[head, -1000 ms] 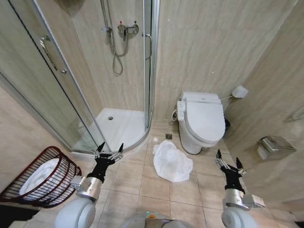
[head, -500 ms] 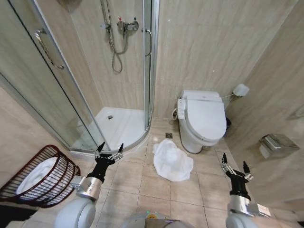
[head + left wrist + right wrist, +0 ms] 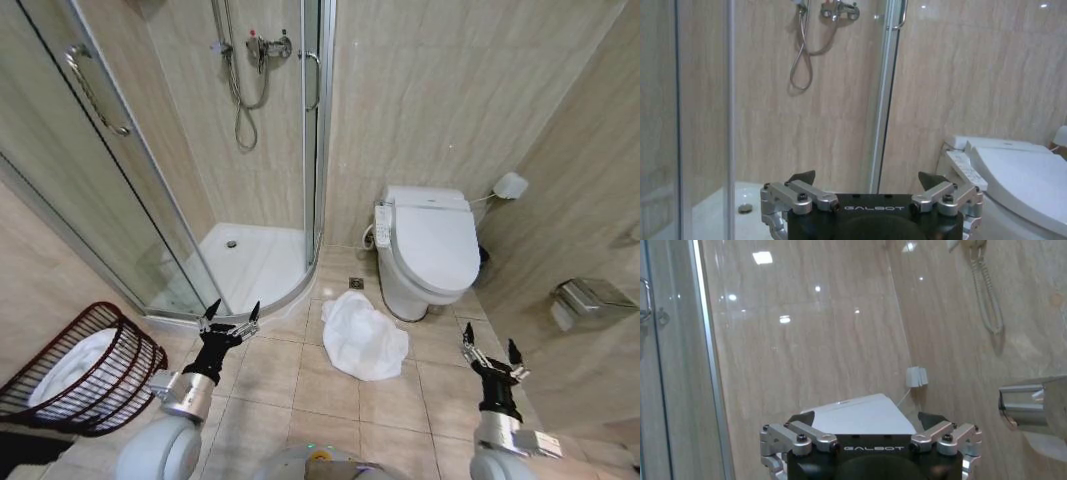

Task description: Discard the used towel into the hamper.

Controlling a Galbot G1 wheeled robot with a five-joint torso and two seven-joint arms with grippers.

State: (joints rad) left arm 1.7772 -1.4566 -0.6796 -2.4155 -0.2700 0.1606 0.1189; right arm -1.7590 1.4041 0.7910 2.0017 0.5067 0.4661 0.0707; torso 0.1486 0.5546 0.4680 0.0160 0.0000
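The glass shower enclosure (image 3: 150,200) fills the room's left corner, and the white toilet (image 3: 432,252) stands against the back wall to its right. The dark red-brown hamper (image 3: 90,370) lies tipped on the tiled floor (image 3: 330,390) at far left, holding a white cloth. The used towel (image 3: 362,337) sits crumpled on the floor in front of the toilet, well apart from the hamper. The left pincer (image 3: 232,312) hovers released and empty near the shower's curb; the right pincer (image 3: 489,353) hangs released and empty, right of the towel.
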